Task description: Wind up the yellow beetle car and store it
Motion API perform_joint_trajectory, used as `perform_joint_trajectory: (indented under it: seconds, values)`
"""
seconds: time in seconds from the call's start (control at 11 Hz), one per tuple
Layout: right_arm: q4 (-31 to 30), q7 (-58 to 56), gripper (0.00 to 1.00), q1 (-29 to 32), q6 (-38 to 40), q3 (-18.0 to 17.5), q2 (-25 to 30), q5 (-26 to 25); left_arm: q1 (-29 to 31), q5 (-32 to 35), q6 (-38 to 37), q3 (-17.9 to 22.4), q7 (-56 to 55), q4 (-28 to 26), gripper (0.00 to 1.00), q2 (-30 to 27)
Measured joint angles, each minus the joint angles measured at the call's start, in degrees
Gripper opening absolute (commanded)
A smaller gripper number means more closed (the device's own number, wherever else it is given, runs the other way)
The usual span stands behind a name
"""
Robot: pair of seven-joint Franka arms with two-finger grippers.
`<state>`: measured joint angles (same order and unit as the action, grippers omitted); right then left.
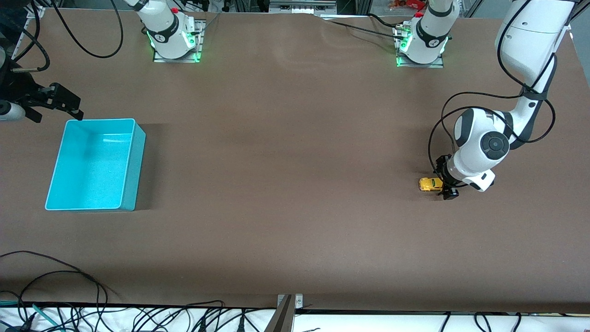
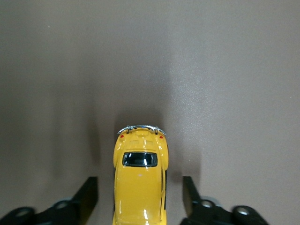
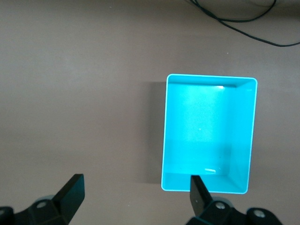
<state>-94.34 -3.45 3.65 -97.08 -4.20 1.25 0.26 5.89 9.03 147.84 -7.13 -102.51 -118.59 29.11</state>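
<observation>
Toward the left arm's end of the table, the yellow beetle car (image 1: 430, 184) sits on the brown table (image 1: 286, 161) between the left gripper (image 2: 139, 199)'s spread fingers (image 2: 86, 197), clear gaps either side, ungrasped. Right gripper (image 3: 136, 199) waits released above the turquoise bin (image 1: 133, 161)'s edge

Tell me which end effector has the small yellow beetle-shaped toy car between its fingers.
The left end effector: it straddles the small yellow beetle-shaped toy car. The right end effector waits over the turquoise plastic bin's edge.
</observation>
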Motion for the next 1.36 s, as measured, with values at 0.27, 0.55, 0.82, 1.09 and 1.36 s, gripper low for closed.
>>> perform_joint_trajectory:
  seconds: [0.27,0.55,0.82,1.09,1.36]
  values:
    - [0.0,0.0,1.0,0.0,0.0,0.0,0.0,0.0,0.0,0.01,0.3,-0.01,-2.57,0.11,0.0,-0.11]
    - [0.0,0.0,1.0,0.0,0.0,0.0,0.0,0.0,-0.13,0.06,-1.05,-1.46,-2.73,1.0,0.0,-2.07]
    - [0.0,0.0,1.0,0.0,0.0,0.01,0.0,0.0,-0.8,0.07,-7.17,-7.37,-4.79,1.57,0.0,-4.64]
    - [0.0,0.0,1.0,0.0,0.0,0.02,0.0,0.0,-3.63,1.83,-8.18,-8.98,-8.18,1.01,0.0,-3.73]
    - [0.0,0.0,1.0,0.0,0.0,0.02,0.0,0.0,-3.85,6.49,-8.02,-8.71,-11.89,0.91,0.0,-1.25]
